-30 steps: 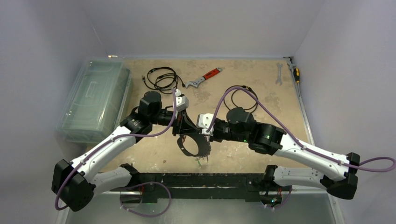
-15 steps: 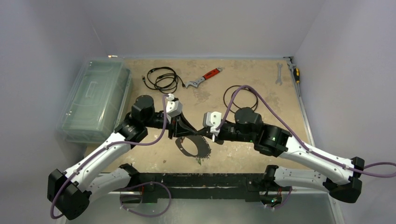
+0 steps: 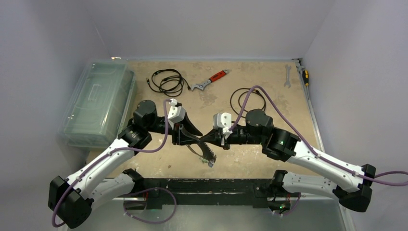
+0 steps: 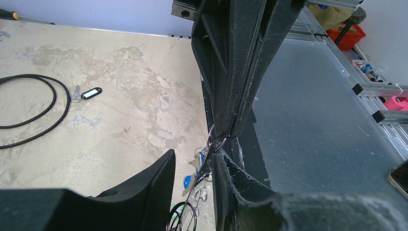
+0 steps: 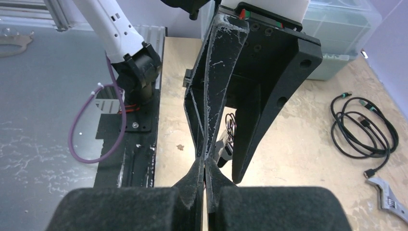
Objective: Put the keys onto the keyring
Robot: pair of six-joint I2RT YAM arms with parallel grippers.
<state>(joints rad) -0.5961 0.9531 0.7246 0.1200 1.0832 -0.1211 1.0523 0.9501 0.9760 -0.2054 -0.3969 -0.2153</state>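
The keyring [image 3: 204, 150], a thin grey hoop, hangs edge-on between the two grippers. Several keys [image 3: 208, 161] dangle from its low end; blue and green heads [image 4: 188, 182] show in the left wrist view. My right gripper [image 3: 207, 138] is shut on the keyring's top [image 4: 217, 142], its jaws pressed together [image 5: 205, 164]. My left gripper [image 4: 195, 159] is open, and the hoop's wire [image 4: 198, 183] runs close along its right finger [image 4: 240, 187]. A loose key with a dark tag [image 4: 86, 93] lies on the table.
A clear plastic box [image 3: 96, 103] stands at the left edge. At the back lie two black cable coils [image 3: 166, 81] [image 3: 245, 98], a red-handled wrench [image 3: 211, 79], a spanner [image 3: 287, 76] and a screwdriver [image 3: 304, 74]. The arms' black base rail [image 3: 207, 185] runs along the near edge.
My left gripper's jaws have parted from shut. The keyring, seen before as a wide hoop, now hangs narrow from the right gripper. Both grippers rose slightly.
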